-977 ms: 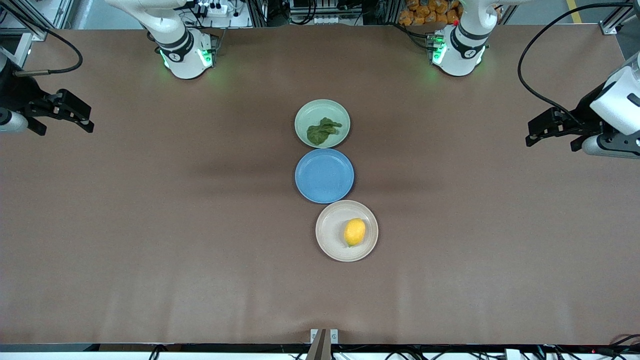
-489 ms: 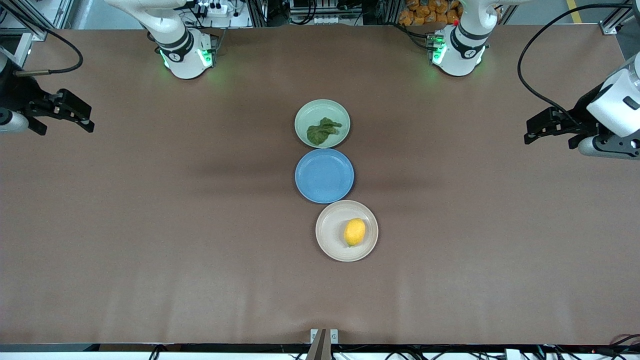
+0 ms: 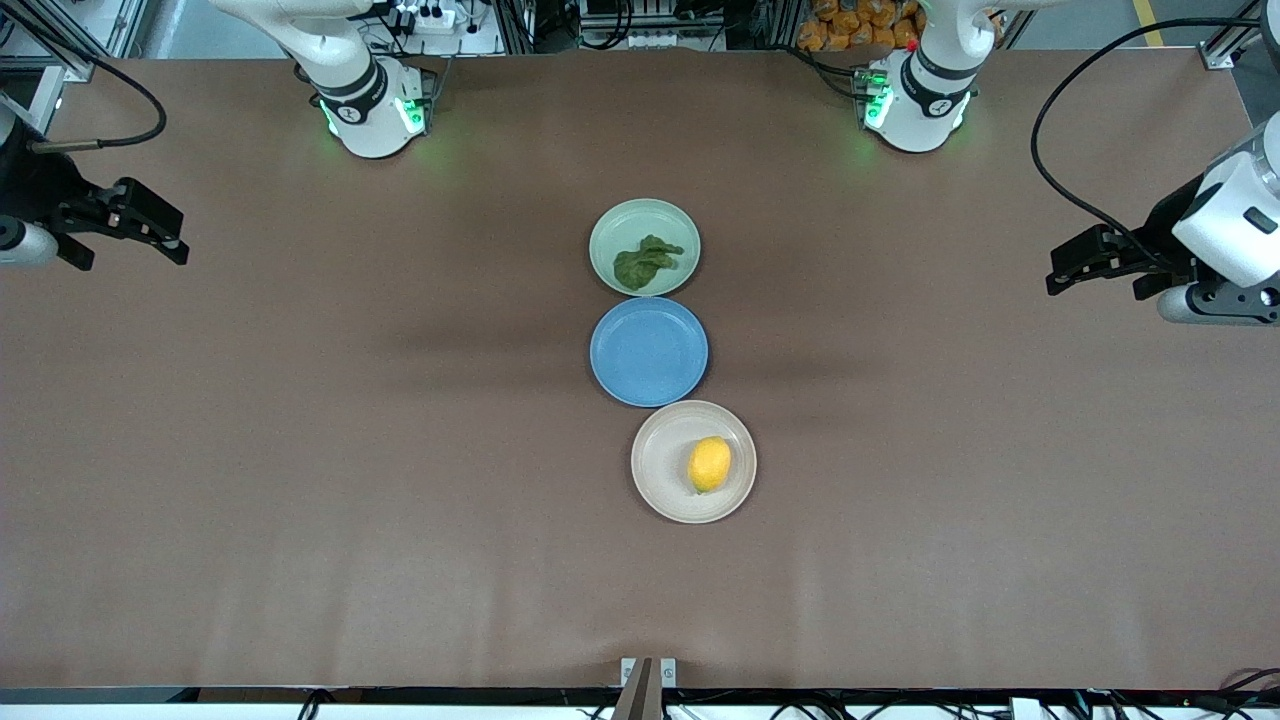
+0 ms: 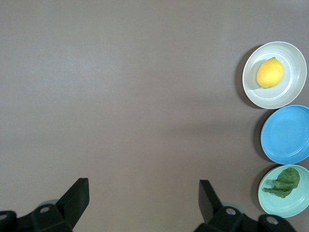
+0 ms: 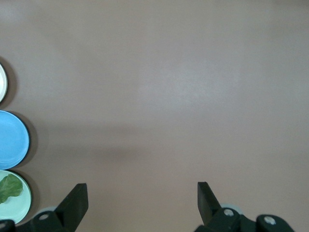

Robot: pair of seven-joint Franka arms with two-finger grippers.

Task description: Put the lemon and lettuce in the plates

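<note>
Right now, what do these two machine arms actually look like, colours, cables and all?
Both arms are glossy white with black bands at the joints, rising from round white bases lit with green lights. Black cables loop to each wrist. The left end effector and right end effector are matte black with two blunt fingers; silver-grey cylinders sit beside them at the wrists. No readable markings show.

Robotics lab: brown-covered table (image 3: 300, 450), aluminium framing (image 3: 60, 40), cables (image 3: 1070, 120) around it.

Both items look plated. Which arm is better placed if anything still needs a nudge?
Neither. The yellow lemon lies in the beige plate, the green lettuce leaf in the mint plate. Left end effector and right end effector hang open over opposite table ends.
</note>
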